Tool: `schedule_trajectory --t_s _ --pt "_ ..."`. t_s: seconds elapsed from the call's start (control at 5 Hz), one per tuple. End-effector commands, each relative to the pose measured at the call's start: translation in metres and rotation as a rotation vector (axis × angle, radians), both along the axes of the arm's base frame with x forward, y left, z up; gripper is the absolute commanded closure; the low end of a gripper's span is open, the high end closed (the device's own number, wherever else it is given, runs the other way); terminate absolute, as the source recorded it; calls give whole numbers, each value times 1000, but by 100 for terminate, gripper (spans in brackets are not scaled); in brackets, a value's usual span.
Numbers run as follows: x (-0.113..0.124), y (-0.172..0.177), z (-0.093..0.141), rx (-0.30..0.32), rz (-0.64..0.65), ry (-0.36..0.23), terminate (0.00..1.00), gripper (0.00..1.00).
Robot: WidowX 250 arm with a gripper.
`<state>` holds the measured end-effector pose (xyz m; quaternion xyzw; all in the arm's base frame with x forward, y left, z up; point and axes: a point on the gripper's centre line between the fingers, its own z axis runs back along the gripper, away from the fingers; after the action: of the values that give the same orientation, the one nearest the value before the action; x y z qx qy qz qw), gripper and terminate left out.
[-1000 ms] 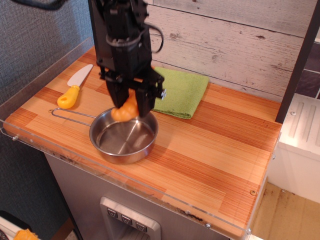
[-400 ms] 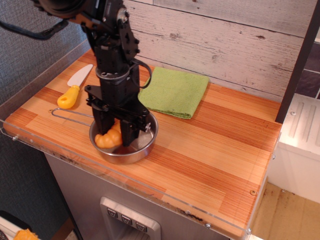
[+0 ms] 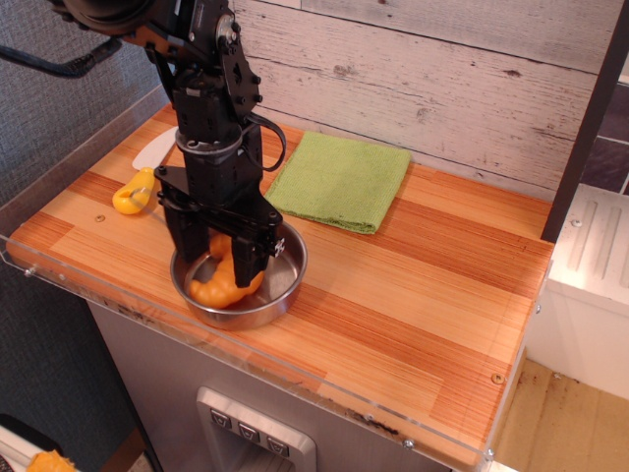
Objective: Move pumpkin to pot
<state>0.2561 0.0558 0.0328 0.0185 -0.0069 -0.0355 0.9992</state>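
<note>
The orange pumpkin point(image 3: 224, 290) lies low inside the steel pot point(image 3: 286, 278), at or touching its bottom, near the front left of the wooden counter. My black gripper point(image 3: 220, 274) reaches straight down into the pot, and its fingers stand on either side of the pumpkin, opening to let it go. The right finger partly covers the pumpkin. The pot's wire handle is partly hidden behind my arm.
A toy knife with a yellow handle point(image 3: 132, 196) lies left of the pot. A green cloth point(image 3: 340, 180) lies behind and right of it. A clear plastic lip point(image 3: 295, 379) runs along the counter's front edge. A wood plank wall stands behind.
The gripper came down from just above the pot's far rim into the pot, carrying the pumpkin. The pumpkin now sits low in the pot and has turned between the fingers.
</note>
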Motion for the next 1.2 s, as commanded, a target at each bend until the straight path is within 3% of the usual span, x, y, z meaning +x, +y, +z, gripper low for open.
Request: schedule_trajectory --t_s 0.0,0.2,0.4,1.0 --pt "9 -1 32 7 -50 -77 0 0" --pt "13 0 54 2 -56 -112 0 0" --pt "20 3 60 4 -58 -115 0 0" --pt "28 13 64 -23 -26 -100 0 0"
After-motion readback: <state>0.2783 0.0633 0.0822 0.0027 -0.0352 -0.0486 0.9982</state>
